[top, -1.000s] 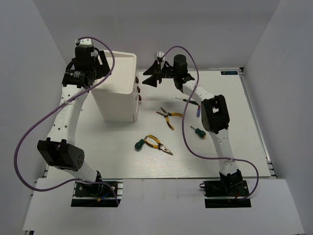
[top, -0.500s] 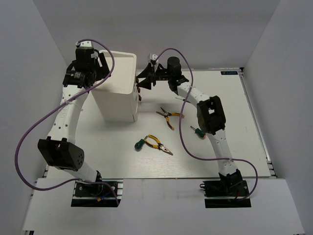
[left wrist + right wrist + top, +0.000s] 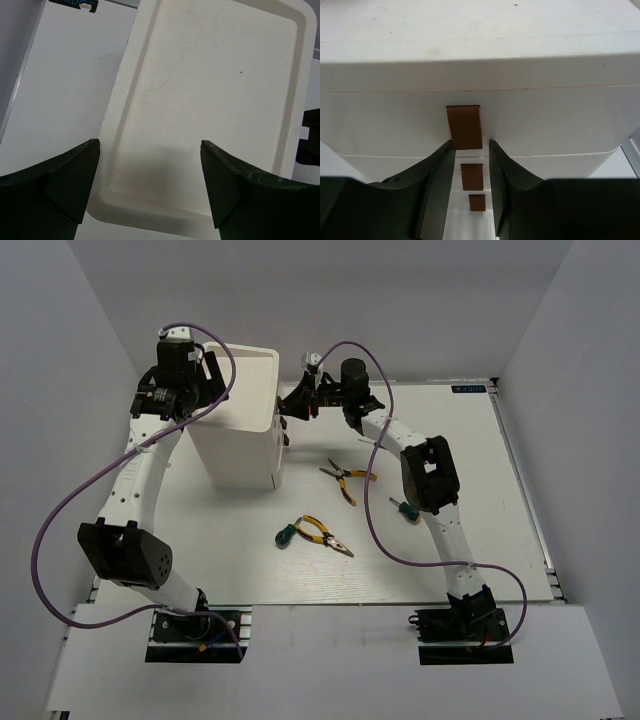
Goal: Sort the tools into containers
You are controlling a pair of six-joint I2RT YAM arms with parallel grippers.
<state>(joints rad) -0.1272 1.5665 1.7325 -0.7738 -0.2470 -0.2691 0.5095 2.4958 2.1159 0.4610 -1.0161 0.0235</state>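
- Here, the white drawer unit (image 3: 245, 430) stands tall at the table's far left, with three brown knobs (image 3: 464, 127) stacked down its front.
- Right gripper (image 3: 471, 150) flanks the top knob with its fingers narrowed; I cannot tell whether they touch it.
- Left gripper (image 3: 149, 145) hangs spread wide above the unit's top.
- Yellow-handled pliers (image 3: 343, 478) and green screwdrivers (image 3: 405, 509) lie on the white table (image 3: 480, 500), between pale grey walls (image 3: 60, 390).

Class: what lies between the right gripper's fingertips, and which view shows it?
The top drawer's brown knob, its lower end inside the right gripper; the right wrist view shows it.
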